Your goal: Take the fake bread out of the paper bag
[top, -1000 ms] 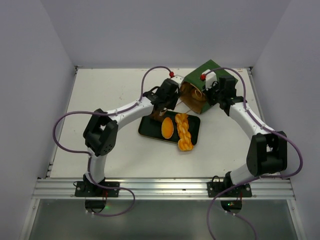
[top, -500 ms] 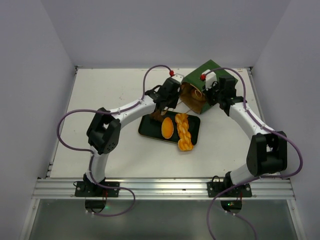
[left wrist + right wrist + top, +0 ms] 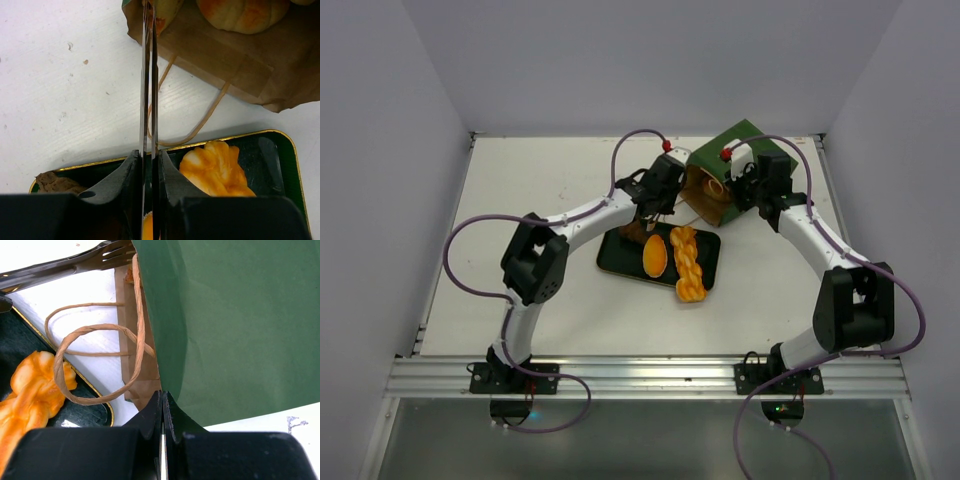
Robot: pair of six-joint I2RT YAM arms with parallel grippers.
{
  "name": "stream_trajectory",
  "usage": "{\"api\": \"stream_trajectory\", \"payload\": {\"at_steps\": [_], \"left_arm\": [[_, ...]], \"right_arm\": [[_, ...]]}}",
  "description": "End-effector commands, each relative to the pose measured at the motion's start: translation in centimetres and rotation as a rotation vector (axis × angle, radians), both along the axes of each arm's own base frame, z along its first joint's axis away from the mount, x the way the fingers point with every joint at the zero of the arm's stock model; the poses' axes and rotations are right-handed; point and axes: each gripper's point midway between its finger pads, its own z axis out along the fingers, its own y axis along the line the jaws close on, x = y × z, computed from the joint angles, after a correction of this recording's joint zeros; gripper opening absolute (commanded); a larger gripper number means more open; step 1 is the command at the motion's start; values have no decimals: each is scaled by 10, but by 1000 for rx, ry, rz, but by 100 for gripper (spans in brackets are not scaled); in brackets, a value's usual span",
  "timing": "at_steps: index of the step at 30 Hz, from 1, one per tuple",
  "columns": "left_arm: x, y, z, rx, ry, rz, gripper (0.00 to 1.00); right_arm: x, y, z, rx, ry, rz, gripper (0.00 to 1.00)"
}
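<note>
Top view: my left tool (image 3: 660, 198) reaches toward the mouth of the paper bag (image 3: 740, 140), which lies on its side on the worktop (image 3: 520, 200). My right tool (image 3: 752, 186) sits at the bag's side wall. A braided loaf (image 3: 688, 262) and an oval roll (image 3: 655, 255) lie on the tray (image 3: 603, 263), behind the left tool. If the right tool's pinch slips, I expect the bag to drag along with any pull.

Left wrist: the left tool (image 3: 149, 155) is squeezed on metal tongs (image 3: 149, 75), whose blades nearly touch. Their tips meet the bag's lip at a pale pastry (image 3: 167, 10). An orange roll (image 3: 240, 12) sits inside, ahead and right of the tips. The blades could nip kraft paper instead of bread, or snag the string handle (image 3: 200, 125) just to their right.

Right wrist: the right tool (image 3: 162, 399) is fully closed, apparently on the bag's lower edge. The green wall rises ahead and to the right.
</note>
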Motion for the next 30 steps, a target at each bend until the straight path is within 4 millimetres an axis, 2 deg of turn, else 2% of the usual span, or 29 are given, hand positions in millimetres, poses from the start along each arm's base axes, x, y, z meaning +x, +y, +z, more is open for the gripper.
{"api": "stream_trajectory", "payload": {"at_steps": [1,7,12,16,23,30], "left_arm": [[11,-5,33,-51,-69,30,0],[3,-12,56,-112,-71,-18,0],[-9,-19,64,-158,-37,-56,0],[-16,-16,72,-182,-33,-55,0],[-28,-13,78,-209,-10,-62,0],[-44,-6,75,-219,21,-75,0]], "right_arm": [[5,3,17,34,-56,6,0],[7,0,17,33,-62,-18,0],[9,-3,17,33,-63,-40,0],[10,-5,16,31,-64,-55,0],[16,-18,19,26,-82,-138,0],[21,-27,19,30,-91,-204,0]]}}
